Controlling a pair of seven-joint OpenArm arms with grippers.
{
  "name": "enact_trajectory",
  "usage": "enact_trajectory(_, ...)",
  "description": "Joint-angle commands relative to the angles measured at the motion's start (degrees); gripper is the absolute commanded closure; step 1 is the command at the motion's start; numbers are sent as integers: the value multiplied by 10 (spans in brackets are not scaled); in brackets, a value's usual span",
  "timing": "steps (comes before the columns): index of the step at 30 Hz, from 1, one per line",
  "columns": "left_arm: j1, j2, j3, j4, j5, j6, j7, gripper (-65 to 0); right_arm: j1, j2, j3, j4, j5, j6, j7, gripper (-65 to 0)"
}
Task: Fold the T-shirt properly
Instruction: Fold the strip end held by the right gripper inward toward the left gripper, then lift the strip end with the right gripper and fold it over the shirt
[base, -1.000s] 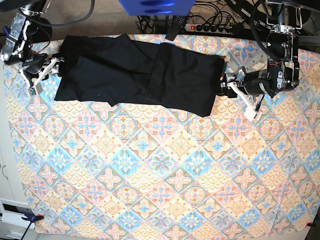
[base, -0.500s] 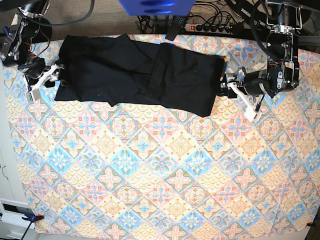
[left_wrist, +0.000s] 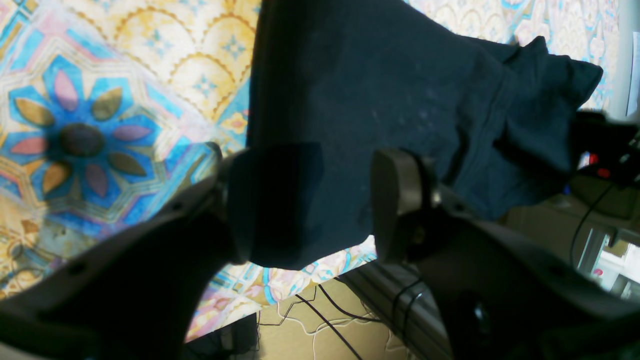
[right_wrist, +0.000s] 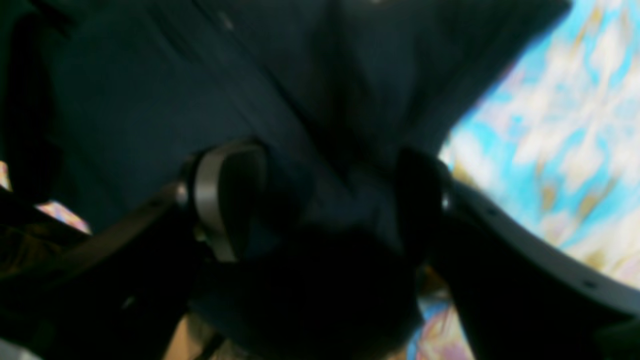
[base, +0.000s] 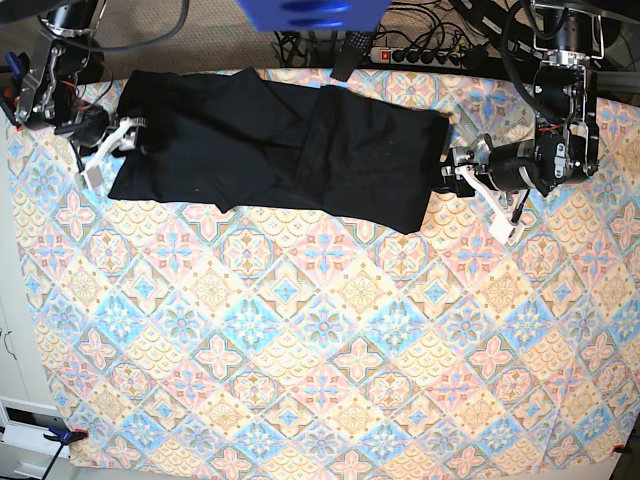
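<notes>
The black T-shirt (base: 280, 140) lies folded into a long band across the far side of the table. My left gripper (base: 452, 170) is at its right end. In the left wrist view the gripper (left_wrist: 347, 200) has its jaws part open over the edge of the T-shirt (left_wrist: 390, 90), not closed on it. My right gripper (base: 118, 142) is at the shirt's left end. In the blurred right wrist view the gripper (right_wrist: 332, 200) has its fingers wide apart, with the T-shirt (right_wrist: 175, 75) bunched between them.
The patterned tablecloth (base: 320, 340) covers the table. A power strip (base: 420, 55) and cables lie behind the far edge. A blue object (base: 310, 12) hangs over the back. A clamp (base: 65, 435) sits at the front left corner.
My right gripper has moved to the right, from beside the shirt's left edge onto that edge. The left arm and the shirt have not moved.
</notes>
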Motion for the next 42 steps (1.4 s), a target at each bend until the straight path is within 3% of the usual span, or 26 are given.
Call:
enact_trajectory(1, -7, -7, -3, 8, -8, -1, -5, -346, 4, 10, 3, 2, -6, 1, 7, -437)
enact_trajectory(4, -7, -7, -3, 8, -8, -1, -5, -346, 4, 10, 7, -5, -40, 1, 7, -437)
enact_trajectory(18, -7, -7, -3, 8, -8, -1, -6, -346, -11, 9, -25, 0, -38, 1, 2, -437)
enact_trajectory(24, -7, -7, -4, 8, -8, -1, -6, -346, -23, 9, -70, 2, 29, 1, 4, -436)
enact_trajectory(31, -7, -7, -6, 8, -8, -1, -6, -346, -19, 9, -85, 2, 36, 1, 4, -431)
enact_trajectory(34, -7, -6, -6, 8, -8, -1, -6, -346, -18, 2, -85, 0, 36, 1, 5, -323)
enact_trajectory(39, -7, -6, -7, 8, -9, -1, -14, -346, -1, 0, -80, -5, 34, 1, 7, 0)
enact_trajectory(42, -6, -6, -6, 8, -8, -1, -40, -346, 48, 0, -79, -7, 33, 1, 7, -11)
